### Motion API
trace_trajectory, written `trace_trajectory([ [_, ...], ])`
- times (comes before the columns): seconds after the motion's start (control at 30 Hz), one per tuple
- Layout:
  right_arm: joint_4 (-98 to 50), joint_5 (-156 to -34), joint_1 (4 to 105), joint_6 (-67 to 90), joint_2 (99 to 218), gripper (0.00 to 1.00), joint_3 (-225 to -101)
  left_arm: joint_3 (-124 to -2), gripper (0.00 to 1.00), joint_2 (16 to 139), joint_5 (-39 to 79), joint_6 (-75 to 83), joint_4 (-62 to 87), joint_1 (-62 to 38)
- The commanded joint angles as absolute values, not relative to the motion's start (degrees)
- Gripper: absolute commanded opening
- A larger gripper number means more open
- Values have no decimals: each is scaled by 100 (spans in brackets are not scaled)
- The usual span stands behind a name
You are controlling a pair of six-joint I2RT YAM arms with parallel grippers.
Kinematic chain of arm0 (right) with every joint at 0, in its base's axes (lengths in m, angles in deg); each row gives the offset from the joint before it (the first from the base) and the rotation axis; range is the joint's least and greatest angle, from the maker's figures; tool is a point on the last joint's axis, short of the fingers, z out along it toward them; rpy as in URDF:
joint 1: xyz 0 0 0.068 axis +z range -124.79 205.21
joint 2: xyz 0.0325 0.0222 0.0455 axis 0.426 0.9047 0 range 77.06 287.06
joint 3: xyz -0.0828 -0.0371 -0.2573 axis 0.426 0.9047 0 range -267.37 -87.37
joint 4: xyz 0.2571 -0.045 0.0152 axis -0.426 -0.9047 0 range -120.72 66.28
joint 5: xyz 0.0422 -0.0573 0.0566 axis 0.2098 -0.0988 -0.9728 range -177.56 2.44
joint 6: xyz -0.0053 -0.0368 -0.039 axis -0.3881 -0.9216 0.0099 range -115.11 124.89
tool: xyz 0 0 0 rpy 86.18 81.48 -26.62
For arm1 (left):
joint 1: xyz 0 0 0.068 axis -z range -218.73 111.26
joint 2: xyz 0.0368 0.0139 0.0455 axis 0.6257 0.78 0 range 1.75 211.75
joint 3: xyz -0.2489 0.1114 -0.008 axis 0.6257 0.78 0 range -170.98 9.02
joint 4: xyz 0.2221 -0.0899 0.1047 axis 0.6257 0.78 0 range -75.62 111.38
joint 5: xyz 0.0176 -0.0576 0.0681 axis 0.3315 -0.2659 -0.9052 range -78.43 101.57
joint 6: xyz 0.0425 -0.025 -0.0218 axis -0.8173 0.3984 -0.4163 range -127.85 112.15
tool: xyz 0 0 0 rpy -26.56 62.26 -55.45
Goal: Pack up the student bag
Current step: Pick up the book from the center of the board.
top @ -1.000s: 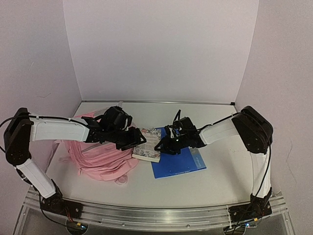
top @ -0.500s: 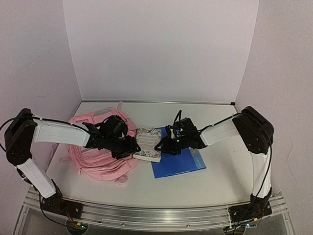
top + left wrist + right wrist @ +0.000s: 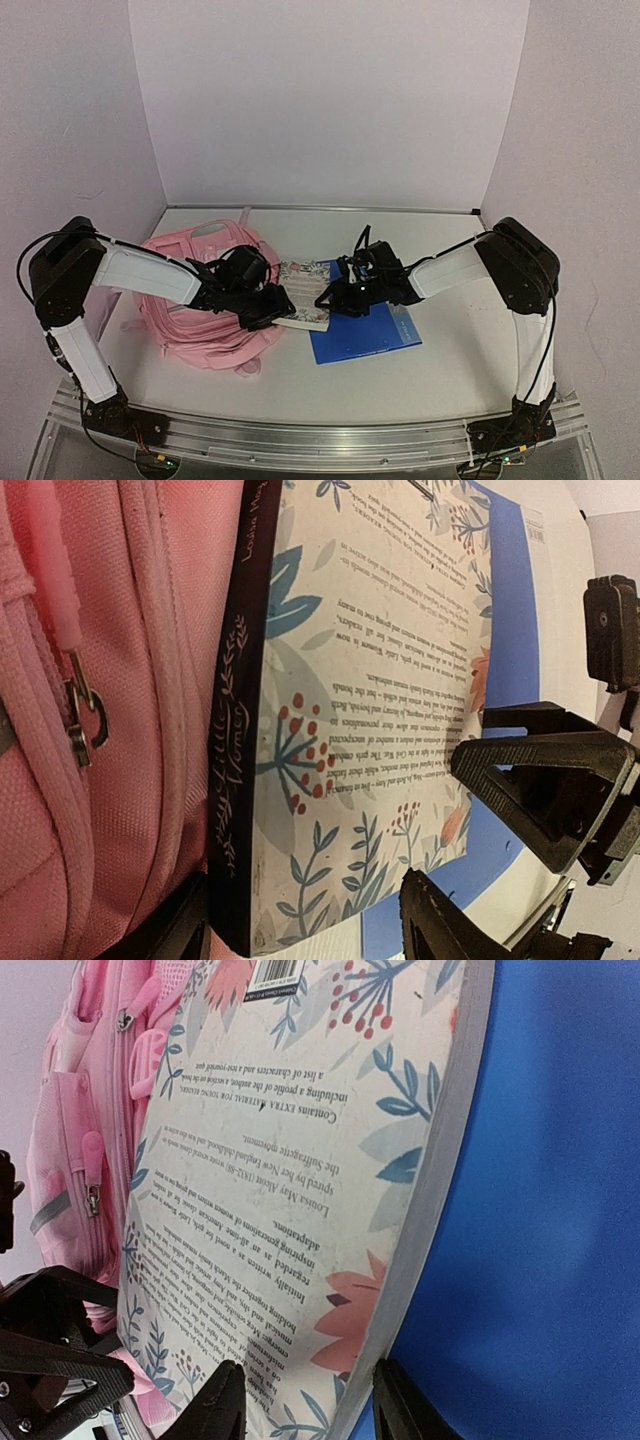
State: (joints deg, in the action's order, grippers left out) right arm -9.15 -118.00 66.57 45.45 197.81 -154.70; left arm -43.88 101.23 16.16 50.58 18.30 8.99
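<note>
The student bag [image 3: 195, 335] was laid at the left of the table [image 3: 440, 250], its zipped side touched by the spine of a floral book [image 3: 303, 283] resting partly on a blue book [image 3: 372, 335]. The left gripper [image 3: 274, 306] was released, jaws spread at the floral book's near edge. The right gripper [image 3: 336, 296] was set astride the page edge; whether it grasped could not be told. Bare tabletop was seen behind and right of the 2 books.
</note>
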Motion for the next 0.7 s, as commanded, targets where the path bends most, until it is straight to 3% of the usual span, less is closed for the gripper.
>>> trace_trajectory([
  [0.0,-878,-11814,6850,4516,19769,44,-15429,-4437,64,10464,1216,5204,2209,860],
  [0.23,-878,-11884,6906,4519,19875,44,-15477,-4235,59,10413,1392,5063,1256,860],
  [0.67,-878,-11825,6912,4549,19780,43,-15374,-4020,26,9856,1516,5068,325,868],
])
